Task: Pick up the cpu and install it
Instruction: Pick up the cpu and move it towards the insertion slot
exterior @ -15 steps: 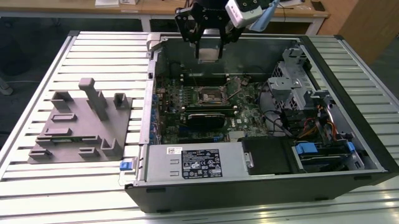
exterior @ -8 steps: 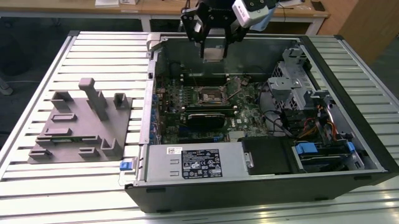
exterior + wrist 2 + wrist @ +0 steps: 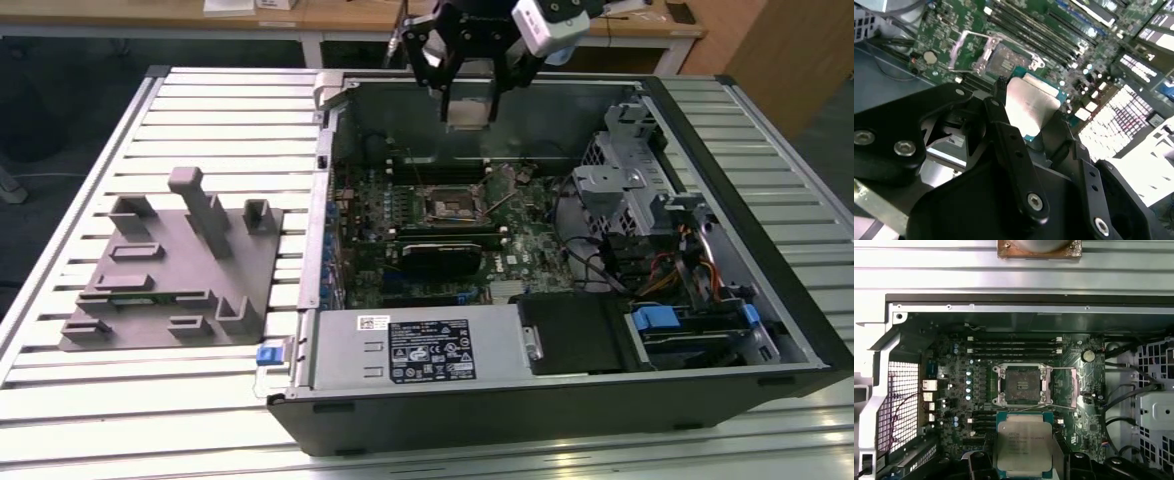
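Gripping cpu (image 3: 1023,445) by two opposite edges, gripper (image 3: 466,110) was closed on it | cpu hung aloft near socket (image 3: 1019,385), not seated | judged light, stiff, slick-topped, fragile underneath (pinch edges only)

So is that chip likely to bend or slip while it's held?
Probably stiff: the chip is a flat metal-topped square. Its smooth top looks slippery, yet the gripper clamps its edges, so slipping seems unlikely.
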### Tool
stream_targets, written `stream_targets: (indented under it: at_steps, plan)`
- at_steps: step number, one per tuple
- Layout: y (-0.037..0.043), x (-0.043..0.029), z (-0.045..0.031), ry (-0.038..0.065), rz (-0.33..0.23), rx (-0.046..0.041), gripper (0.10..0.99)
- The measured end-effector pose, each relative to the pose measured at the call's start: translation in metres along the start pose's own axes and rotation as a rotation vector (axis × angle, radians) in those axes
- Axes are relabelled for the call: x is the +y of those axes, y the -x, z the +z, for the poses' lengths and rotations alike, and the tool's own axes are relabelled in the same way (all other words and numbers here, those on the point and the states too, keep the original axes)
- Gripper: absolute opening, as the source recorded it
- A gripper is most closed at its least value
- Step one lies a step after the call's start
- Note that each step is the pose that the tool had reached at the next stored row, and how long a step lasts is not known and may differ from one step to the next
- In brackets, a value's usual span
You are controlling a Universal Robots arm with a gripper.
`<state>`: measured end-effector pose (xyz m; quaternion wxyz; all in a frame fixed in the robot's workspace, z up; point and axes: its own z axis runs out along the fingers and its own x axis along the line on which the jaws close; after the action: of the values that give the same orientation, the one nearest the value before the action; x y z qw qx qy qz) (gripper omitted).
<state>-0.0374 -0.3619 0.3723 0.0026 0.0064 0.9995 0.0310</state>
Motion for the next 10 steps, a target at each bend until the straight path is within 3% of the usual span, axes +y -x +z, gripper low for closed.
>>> stream_targets:
  at_steps: [6, 10]
  plan:
    - [0.0097, 0.0057, 0.0005, 0.0, 0.0, 0.0, 0.529]
    - [0.0105, 0.006, 0.0005, 0.0, 0.0, 0.0, 0.529]
